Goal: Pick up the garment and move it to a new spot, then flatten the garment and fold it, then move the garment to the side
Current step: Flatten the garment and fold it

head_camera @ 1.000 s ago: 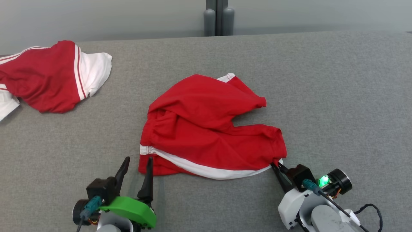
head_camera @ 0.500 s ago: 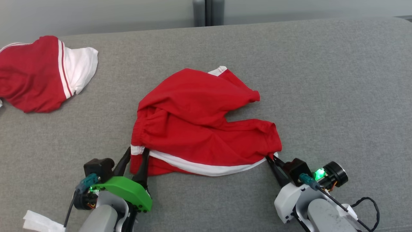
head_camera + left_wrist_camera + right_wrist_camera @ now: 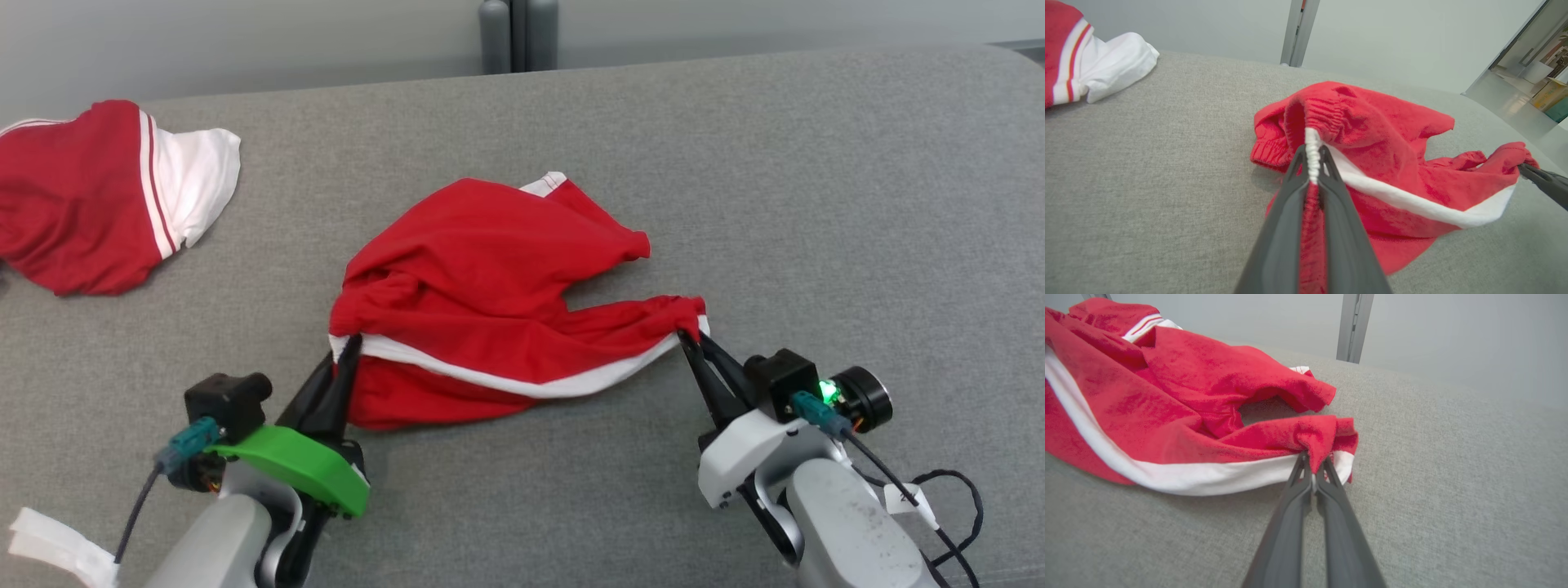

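While left gripper (image 3: pixel 352 343) and right gripper (image 3: pixel 690 334) clamp red shorts (image 3: pixel 490 269), another red-white garment (image 3: pixel 90 196) far left, well apart

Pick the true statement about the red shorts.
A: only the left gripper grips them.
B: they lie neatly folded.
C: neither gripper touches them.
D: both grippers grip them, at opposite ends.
D: the left gripper pinches the waistband of the red shorts, the right gripper a leg hem.

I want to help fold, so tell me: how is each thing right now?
Red shorts: crumpled, held at both ends.
Left gripper: shut on the waistband.
Right gripper: shut on a leg hem.
Other red-and-white garment: crumpled, lying untouched.
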Controlling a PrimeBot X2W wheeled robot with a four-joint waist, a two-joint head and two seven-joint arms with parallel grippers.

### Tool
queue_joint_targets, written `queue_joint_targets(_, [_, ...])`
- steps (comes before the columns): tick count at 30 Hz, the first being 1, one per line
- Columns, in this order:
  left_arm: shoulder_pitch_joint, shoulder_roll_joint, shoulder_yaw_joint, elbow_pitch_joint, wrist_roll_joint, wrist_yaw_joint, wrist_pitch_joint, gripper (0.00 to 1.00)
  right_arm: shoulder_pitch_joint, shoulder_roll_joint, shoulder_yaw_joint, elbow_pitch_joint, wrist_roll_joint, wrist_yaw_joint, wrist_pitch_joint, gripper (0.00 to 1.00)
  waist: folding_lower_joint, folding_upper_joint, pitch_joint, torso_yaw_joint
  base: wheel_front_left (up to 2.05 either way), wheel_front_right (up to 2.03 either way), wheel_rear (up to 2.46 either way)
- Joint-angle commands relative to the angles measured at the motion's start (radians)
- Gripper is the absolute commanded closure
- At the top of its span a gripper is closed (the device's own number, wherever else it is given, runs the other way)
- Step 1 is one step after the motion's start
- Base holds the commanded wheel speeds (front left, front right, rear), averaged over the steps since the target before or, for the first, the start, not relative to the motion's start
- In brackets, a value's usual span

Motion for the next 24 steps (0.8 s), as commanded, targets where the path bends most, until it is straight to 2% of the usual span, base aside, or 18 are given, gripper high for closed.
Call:
queue_joint_targets(1, [0.002,0.026,0.014,-0.027,0.003,-0.003,-0.005,1.00,-0.015,-0.006,0.003,-0.024,0.023,-0.001,-0.001,1.00,0.0000,0.0000,-0.017,-0.002,0.00,0.00,0.00])
queue_joint_targets(13, [-0.013,0.145,0.058,-0.359,-0.022,-0.003,0.009,1.00,-0.038,-0.097,0.030,-0.295,0.142,-0.001,-0.001,1.00,0.0000,0.0000,-0.127,-0.029,0.00,0.00,0.00])
queue_joint_targets(21, [-0.103,0.236,0.104,-0.608,-0.040,0.011,0.120,1.00,-0.068,-0.166,-0.027,-0.542,0.186,-0.001,0.019,1.00,0.0000,0.0000,-0.180,-0.066,0.00,0.00,0.00])
queue_joint_targets(24, [-0.149,0.253,0.120,-0.689,-0.054,0.016,0.161,1.00,-0.073,-0.179,-0.068,-0.646,0.190,-0.001,0.049,1.00,0.0000,0.0000,-0.186,-0.078,0.00,0.00,0.00])
